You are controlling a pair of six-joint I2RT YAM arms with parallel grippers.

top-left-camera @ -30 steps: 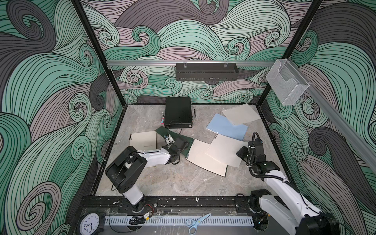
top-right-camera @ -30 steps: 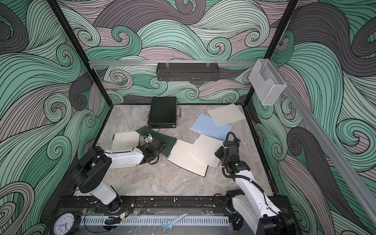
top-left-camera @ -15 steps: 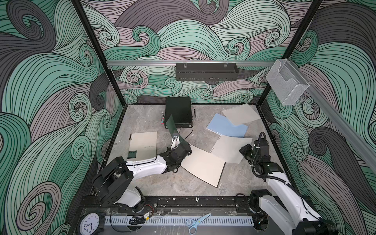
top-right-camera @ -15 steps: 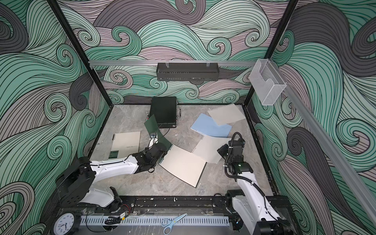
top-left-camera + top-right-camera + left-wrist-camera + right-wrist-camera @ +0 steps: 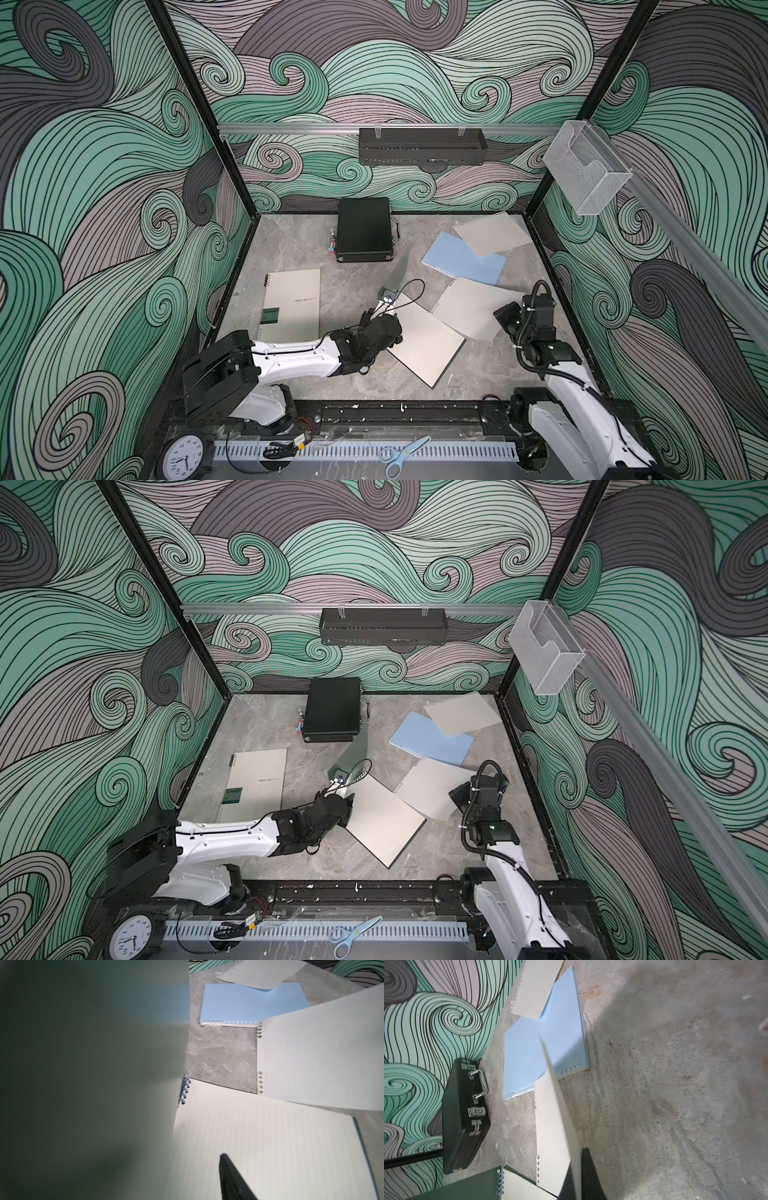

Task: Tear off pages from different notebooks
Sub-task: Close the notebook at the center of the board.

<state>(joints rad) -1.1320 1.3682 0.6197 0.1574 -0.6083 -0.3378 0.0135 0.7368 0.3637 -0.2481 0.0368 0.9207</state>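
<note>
Pinching a loose page (image 5: 469,307) by its right edge, the right gripper (image 5: 506,319) is seen at the right of the table (image 5: 332,282). In the right wrist view the sheet runs edge-on between the closed fingers (image 5: 591,1176). The page is lifted at the gripped side. Its holed edge is turned left, and its near-left corner overlaps the open green notebook (image 5: 424,340) in both top views.

The green notebook lies mid-table with a lined page exposed, and its cover (image 5: 353,750) is caught blurred, standing up from the spiral. The left gripper (image 5: 392,326) is placed at the notebook's left corner. Only one finger (image 5: 232,1178) is shown in the left wrist view, over the lined page, with the rest masked by the cover. The fingers are spread, not pinching.

A blue notebook (image 5: 465,259) is seen shut, just beyond the held page, and a second loose page (image 5: 490,235) is laid partly over its far right corner. A beige notebook (image 5: 295,303) is seen shut at the left, well apart from both grippers. A black case (image 5: 365,228) lies against the far wall. Scissors (image 5: 401,453) and a clock (image 5: 185,455) are seen on the near rail.
</note>
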